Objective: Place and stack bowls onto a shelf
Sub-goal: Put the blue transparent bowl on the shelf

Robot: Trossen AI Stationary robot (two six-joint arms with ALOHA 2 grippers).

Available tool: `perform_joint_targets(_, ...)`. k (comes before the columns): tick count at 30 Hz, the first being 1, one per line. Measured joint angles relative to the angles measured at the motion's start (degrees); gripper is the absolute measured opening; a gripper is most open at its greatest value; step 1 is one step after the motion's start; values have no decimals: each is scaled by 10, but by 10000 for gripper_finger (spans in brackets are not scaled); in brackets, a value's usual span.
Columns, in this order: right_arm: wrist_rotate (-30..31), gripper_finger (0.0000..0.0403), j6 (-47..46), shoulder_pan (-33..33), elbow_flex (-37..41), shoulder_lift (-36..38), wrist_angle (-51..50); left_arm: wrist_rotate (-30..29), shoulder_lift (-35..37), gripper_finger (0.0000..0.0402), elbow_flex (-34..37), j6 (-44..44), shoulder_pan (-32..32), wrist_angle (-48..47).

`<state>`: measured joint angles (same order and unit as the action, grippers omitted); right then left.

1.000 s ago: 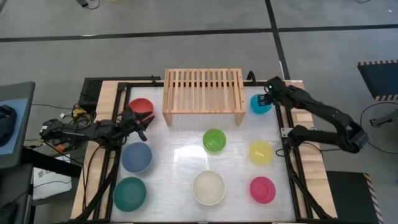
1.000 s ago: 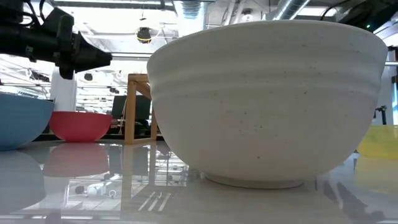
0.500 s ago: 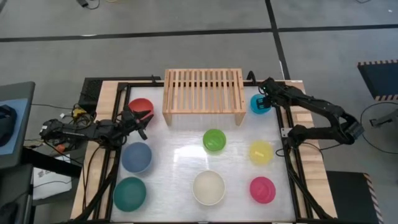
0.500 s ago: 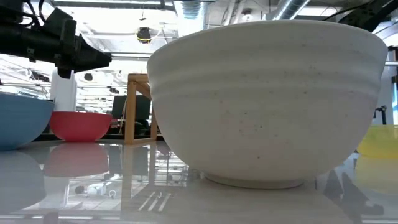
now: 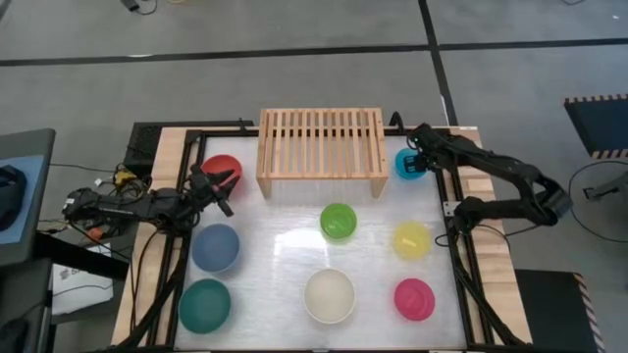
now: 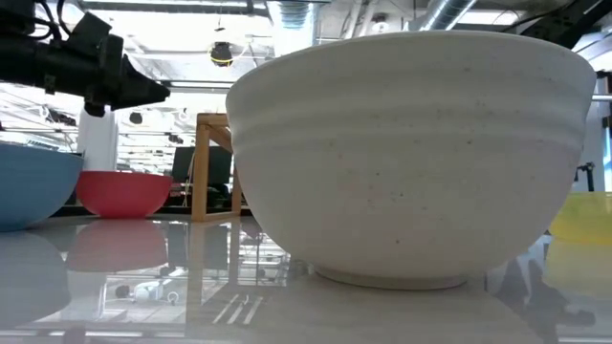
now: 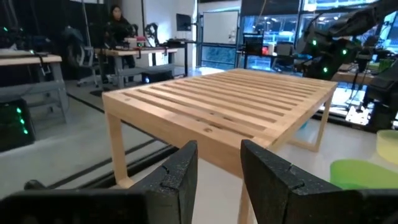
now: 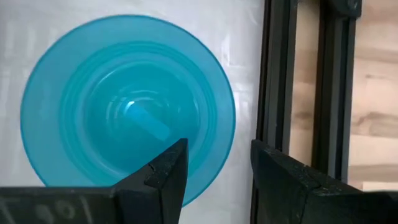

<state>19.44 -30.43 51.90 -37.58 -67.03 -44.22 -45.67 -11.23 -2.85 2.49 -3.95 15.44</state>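
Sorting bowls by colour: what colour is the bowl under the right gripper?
Light blue bowl; the right wrist view shows it best, below the right gripper.

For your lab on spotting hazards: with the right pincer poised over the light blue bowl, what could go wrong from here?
1. The light blue bowl sits close to the table's black frame rail, so the right pincer, open above the bowl's rim, might strike the rail as it descends.
2. A grip on the thin rim alone may tilt or drop the bowl.
3. The shelf stands close beside it, so a low carry could clip its leg.
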Motion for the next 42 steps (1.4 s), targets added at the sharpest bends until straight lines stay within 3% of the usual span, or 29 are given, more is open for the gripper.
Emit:
perform_joint_targets(11,-55,179,-32,0,6,-86,25,48,0,110,0,15,30,25)
perform_joint_targets(19,-45,83,-23,0,7,-117,31,48,0,110,0,9,34,25)
perform_joint_targets(24,-2,23,-21,0,-4,-68,31,55,0,110,0,15,34,24)
perform_joint_targets(26,21,22,-19,0,-18,-38,28,72,0,110,0,22,34,24)
perform_joint_targets(34,17,42,-29,0,-43,72,42,110,0,110,0,24,34,38)
perform_joint_targets(42,47,23,-16,-53,-105,151,100,113,0,110,0,29,34,49)
